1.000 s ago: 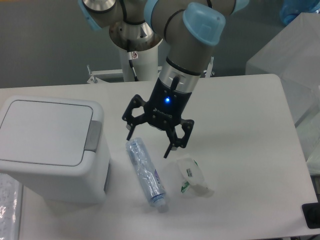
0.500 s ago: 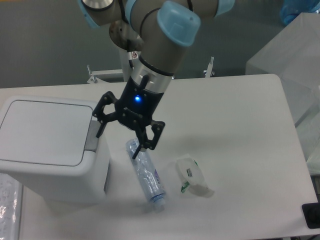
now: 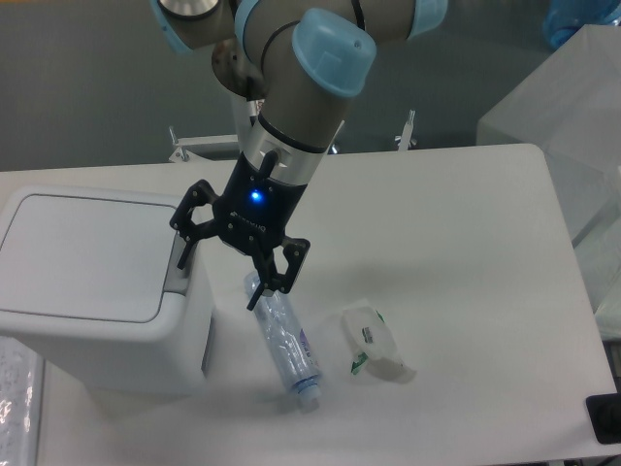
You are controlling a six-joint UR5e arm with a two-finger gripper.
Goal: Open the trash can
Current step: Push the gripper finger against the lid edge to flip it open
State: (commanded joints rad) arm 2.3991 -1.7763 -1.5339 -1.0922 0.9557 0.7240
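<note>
The trash can [image 3: 92, 291] is a big boxy white bin at the left of the table. Its flat lid [image 3: 82, 254] is down, and its grey push-latch [image 3: 175, 279] sits at the lid's right edge. My gripper [image 3: 218, 284] hangs open and empty over the bin's right edge. One fingertip [image 3: 181, 263] is just above the latch; the other fingertip [image 3: 254, 302] is over the table beside the bin. I cannot tell whether the fingertip touches the latch.
A clear plastic bottle [image 3: 283, 340] lies on the table just right of the bin, under my gripper. A small white packet [image 3: 373, 343] with green print lies right of the bottle. A translucent box [image 3: 563, 87] stands at the far right.
My gripper has moved left from above the bottle and packet to the bin's right edge, staying open. The lid, bottle and packet have not moved.
</note>
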